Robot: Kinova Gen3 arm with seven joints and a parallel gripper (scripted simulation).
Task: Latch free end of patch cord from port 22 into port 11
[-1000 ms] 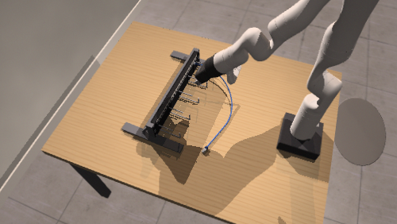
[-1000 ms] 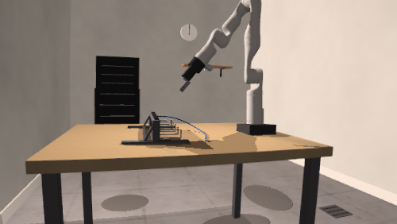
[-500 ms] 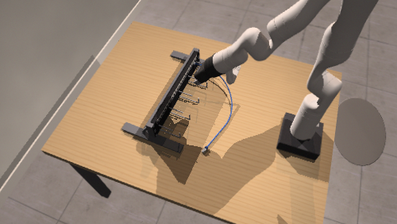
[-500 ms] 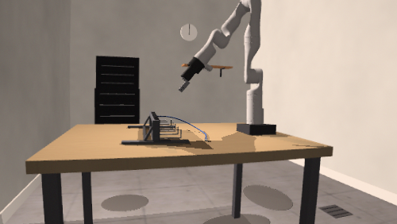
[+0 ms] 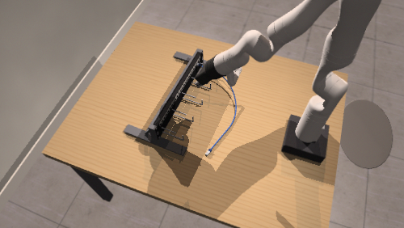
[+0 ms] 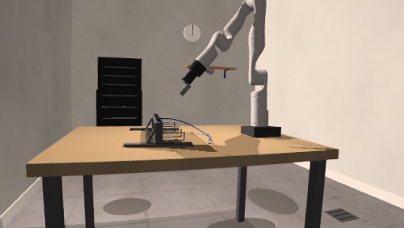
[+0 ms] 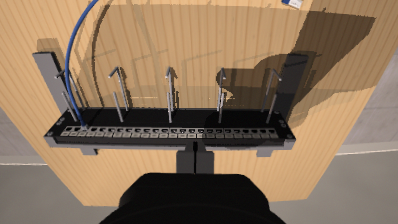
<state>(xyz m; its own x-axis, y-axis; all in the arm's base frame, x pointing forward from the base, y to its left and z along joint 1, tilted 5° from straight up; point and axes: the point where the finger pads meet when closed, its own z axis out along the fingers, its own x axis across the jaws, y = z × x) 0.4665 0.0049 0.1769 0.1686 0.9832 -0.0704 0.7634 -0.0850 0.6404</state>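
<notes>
The tool (image 5: 199, 82) (image 6: 182, 94) (image 7: 195, 152) hangs in the air well above the black rack (image 5: 178, 90) (image 6: 158, 131) (image 7: 150, 142), its two fingers pressed together with nothing between them; the rack stands upright on its two feet on the wooden desk (image 5: 109, 89) (image 6: 101, 162) (image 7: 165, 171), and the blue cord (image 5: 235, 106) (image 6: 190, 122) (image 7: 68, 55) has one end in a jack near one end of the row, arcs out over the metal hooks on the side toward the arm's base (image 5: 288, 151) (image 6: 244, 131), and comes down to its free plug (image 5: 208, 153) (image 6: 209, 141) (image 7: 292, 3), which lies on the desk well apart from the tool and outside every jack

The hand (image 5: 198, 84) (image 6: 182, 94) (image 7: 195, 152) has dipped very slightly, its tip now a touch lower in the exterior view.
</notes>
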